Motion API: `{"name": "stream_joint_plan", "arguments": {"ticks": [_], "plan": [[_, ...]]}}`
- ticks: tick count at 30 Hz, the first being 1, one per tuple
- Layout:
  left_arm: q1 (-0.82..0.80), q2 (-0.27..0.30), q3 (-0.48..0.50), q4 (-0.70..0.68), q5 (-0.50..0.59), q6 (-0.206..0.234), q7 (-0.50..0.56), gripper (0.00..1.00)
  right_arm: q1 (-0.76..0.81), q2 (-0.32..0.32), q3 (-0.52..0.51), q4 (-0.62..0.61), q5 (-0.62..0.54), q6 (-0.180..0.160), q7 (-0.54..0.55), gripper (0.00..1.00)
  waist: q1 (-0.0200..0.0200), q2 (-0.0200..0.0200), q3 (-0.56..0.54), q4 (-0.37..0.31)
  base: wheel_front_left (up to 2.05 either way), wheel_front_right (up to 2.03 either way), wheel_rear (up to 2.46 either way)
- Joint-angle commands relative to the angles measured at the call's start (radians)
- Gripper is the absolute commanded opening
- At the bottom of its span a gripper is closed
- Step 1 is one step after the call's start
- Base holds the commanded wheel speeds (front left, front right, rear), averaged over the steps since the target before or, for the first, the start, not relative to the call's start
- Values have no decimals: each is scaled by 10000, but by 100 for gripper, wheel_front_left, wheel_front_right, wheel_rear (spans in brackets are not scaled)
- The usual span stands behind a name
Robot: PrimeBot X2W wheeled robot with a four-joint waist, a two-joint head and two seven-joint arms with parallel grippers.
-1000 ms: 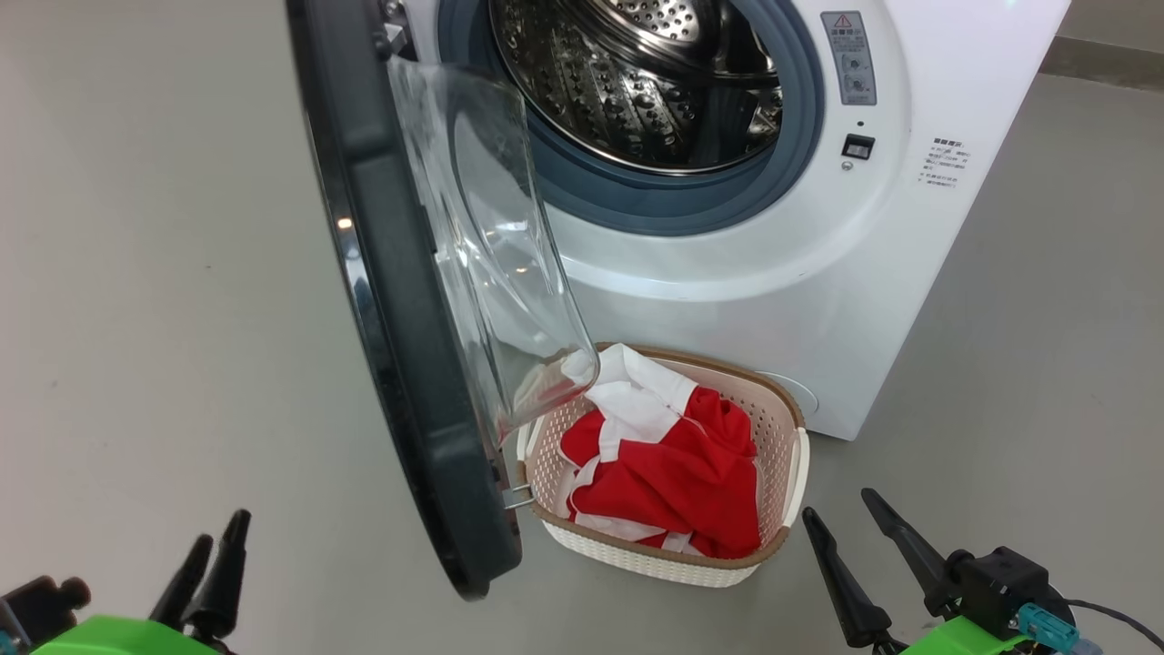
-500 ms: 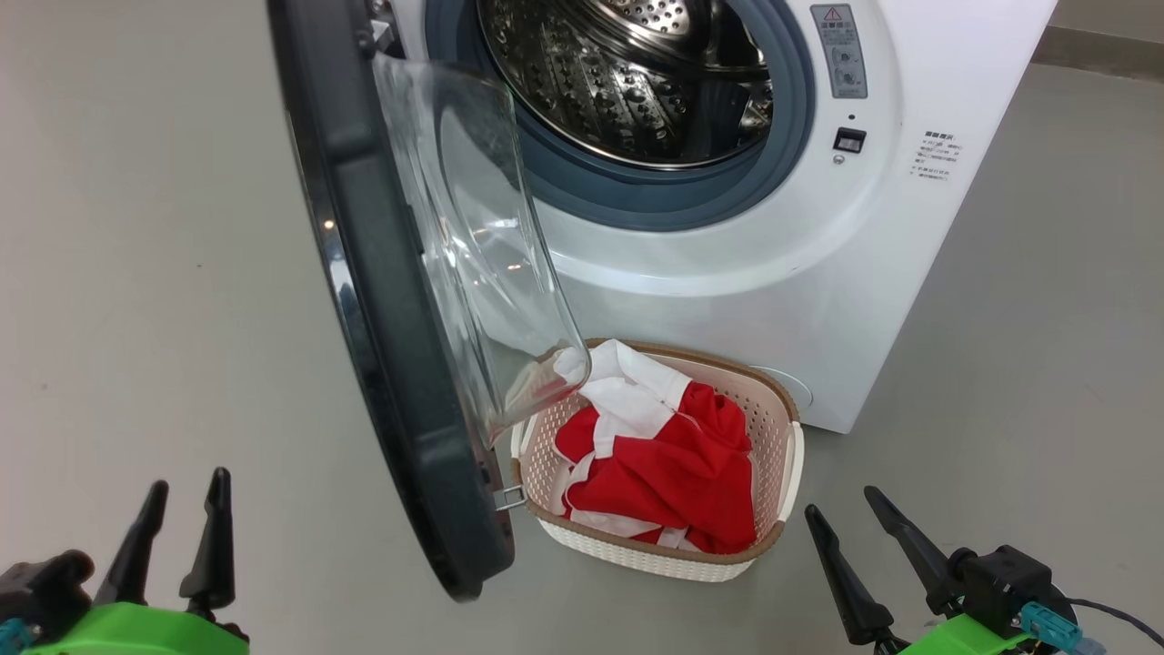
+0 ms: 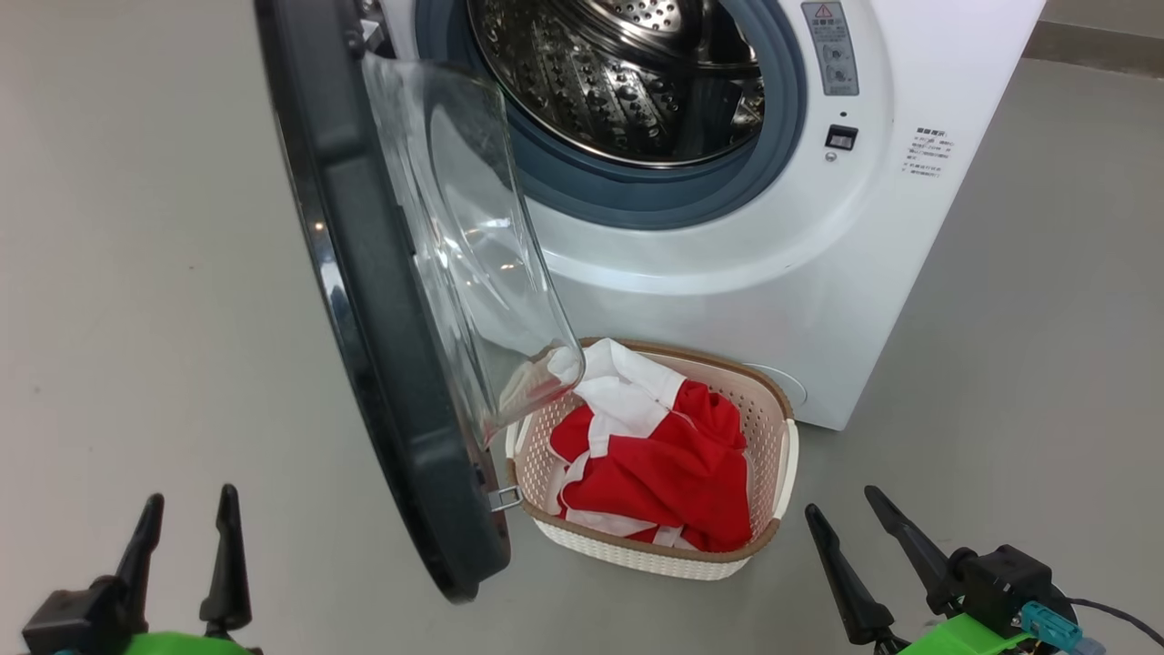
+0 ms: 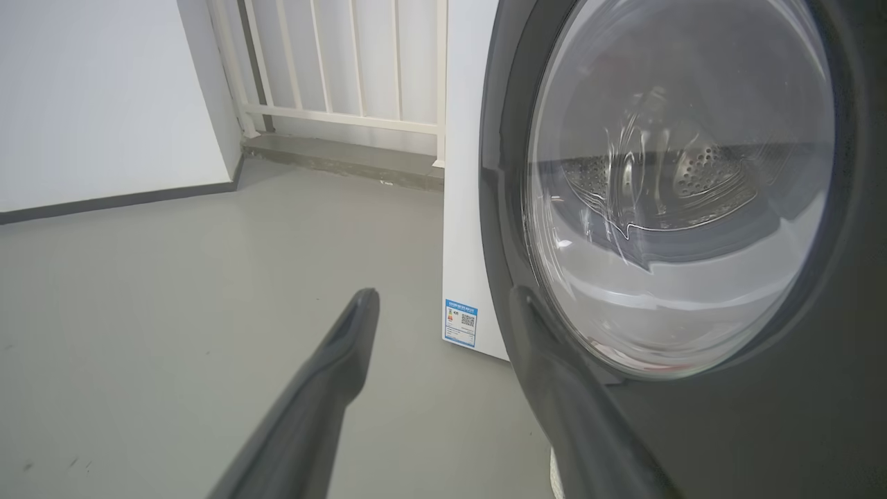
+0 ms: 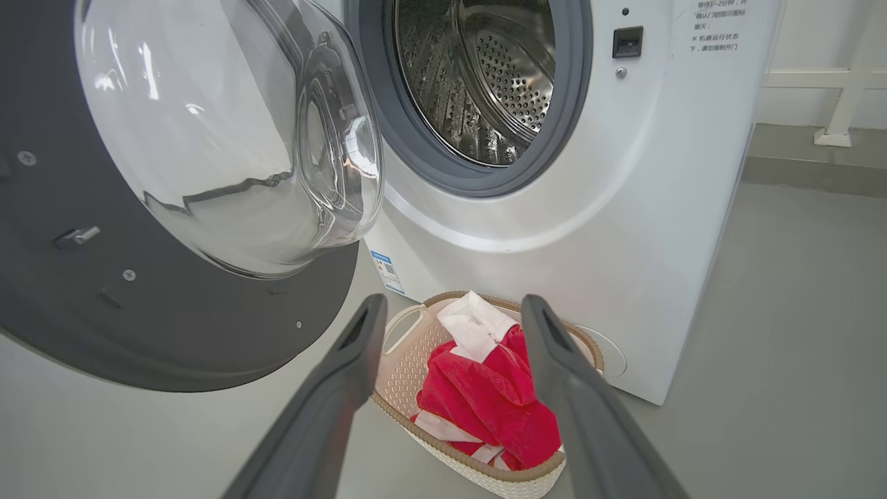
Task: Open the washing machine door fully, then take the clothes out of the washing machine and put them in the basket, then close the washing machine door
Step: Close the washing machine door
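Clothes soft, in basket at washer foot. Door swung open: stiff, heavy, glossy rim probably slick, so I'd push flat on the outer rim. My left claw spread near it, right claw spread, both empty

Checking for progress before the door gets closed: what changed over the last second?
The left gripper turned from slanted to upright, staying open and empty; the view shifted slightly. The right gripper, the clothes in the basket and the open washing machine door stayed put.
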Motion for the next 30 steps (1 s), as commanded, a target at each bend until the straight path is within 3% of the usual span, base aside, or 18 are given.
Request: {"name": "stream_joint_plan", "arguments": {"ticks": [1, 24, 25, 26, 27, 28, 29, 30], "plan": [[-1, 167, 422, -210, 113, -56, -120, 100, -235, -60, 210, -207, -34, 63, -65, 100, 0, -1, -5, -8, 0, 0, 0], [-37, 78, 485, -256, 440, -56, -120, 100, -234, -73, 188, -205, -19, 63, -65, 100, 0, -1, -38, -18, 0, 0, 0], [-44, 75, 472, -332, 394, -56, -120, 87, -232, -74, 193, -203, -14, 63, -65, 100, 0, -1, -41, -20, 0, 0, 0], [-44, 75, 472, -332, 394, -56, -120, 87, -232, -74, 193, -203, -14, 63, -65, 100, 0, -1, -41, -20, 0, 0, 0], [-48, 62, 448, -418, 301, -56, -120, 69, -231, -73, 196, -203, -10, 63, -65, 100, 0, -1, -47, -23, 0, 0, 0], [-51, 54, 406, -535, 190, -56, -120, 26, -226, -70, 200, -202, -6, 63, -65, 100, 0, -1, -60, -28, 0, 0, 0], [-41, 61, 350, -671, 97, -56, -120, 0, -221, -64, 209, -203, -4, 63, -65, 100, 0, -1, -67, -37, 0, 0, 0], [-27, 77, 257, -811, -9, -56, -120, 0, -219, -61, 220, -204, -2, 63, -65, 100, 0, -1, -69, -47, 0, 0, 0]]}}
